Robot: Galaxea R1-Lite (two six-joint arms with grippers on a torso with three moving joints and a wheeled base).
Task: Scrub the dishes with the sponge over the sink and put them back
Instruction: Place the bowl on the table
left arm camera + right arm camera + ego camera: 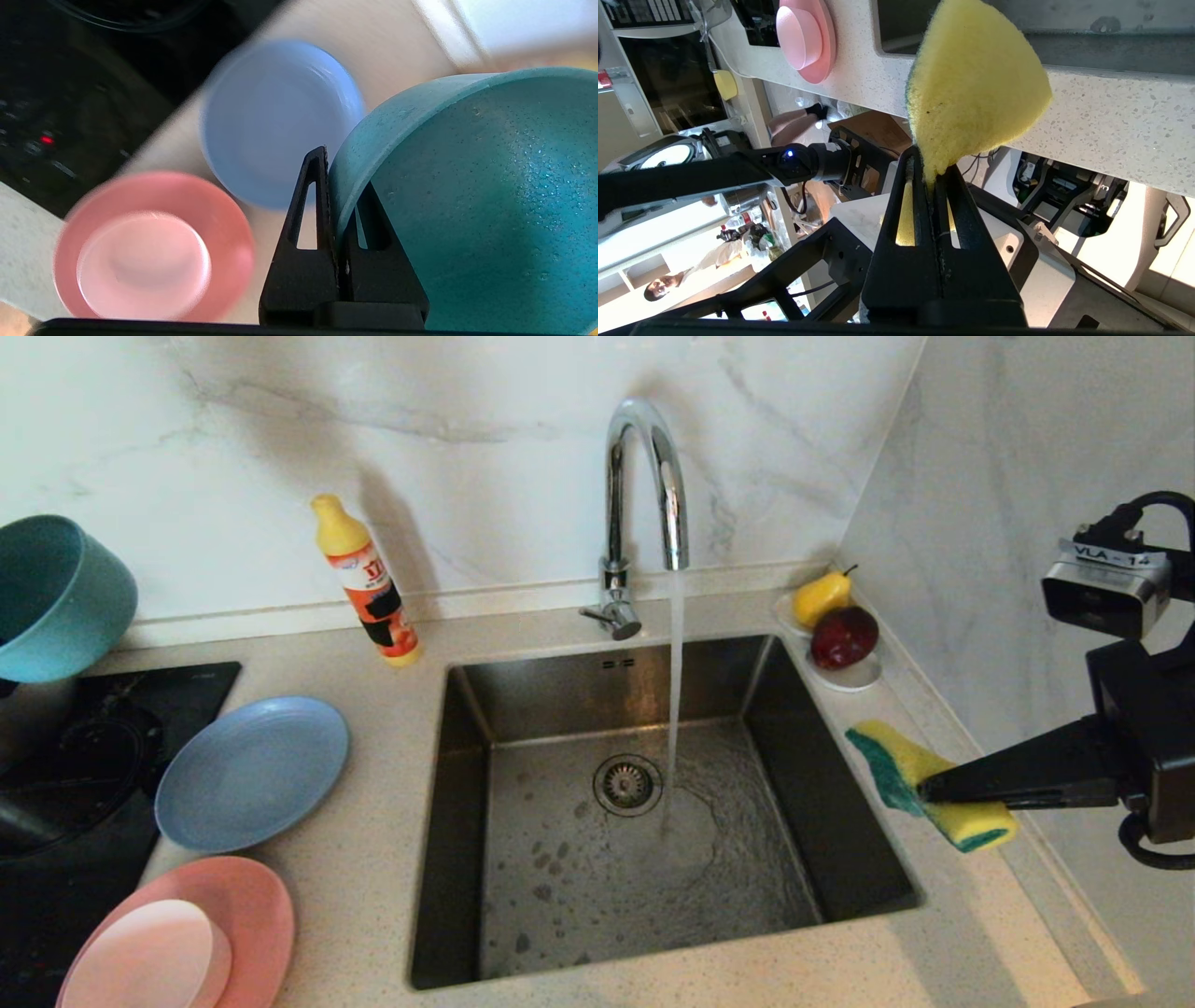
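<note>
The teal bowl (56, 593) hangs tilted above the cooktop at the far left. My left gripper (338, 177) is shut on the rim of the teal bowl (467, 196), one finger outside and one inside. On the counter lie the blue plate (252, 773) and the pink plate (247, 905), which carries the pale pink bowl (149, 957). At the right edge of the sink (803, 756), my right gripper (924, 791) is shut on the yellow and green sponge (971, 817), seen closer as the sponge (976, 88) bulging from my right gripper (929, 175).
Water runs from the chrome faucet (644, 485) into the basin near the drain (627, 784). An orange detergent bottle (366, 581) stands behind the sink's left corner. A small dish with fruit (840, 625) sits at the back right. The black cooktop (93, 756) holds a steel pot (28, 719).
</note>
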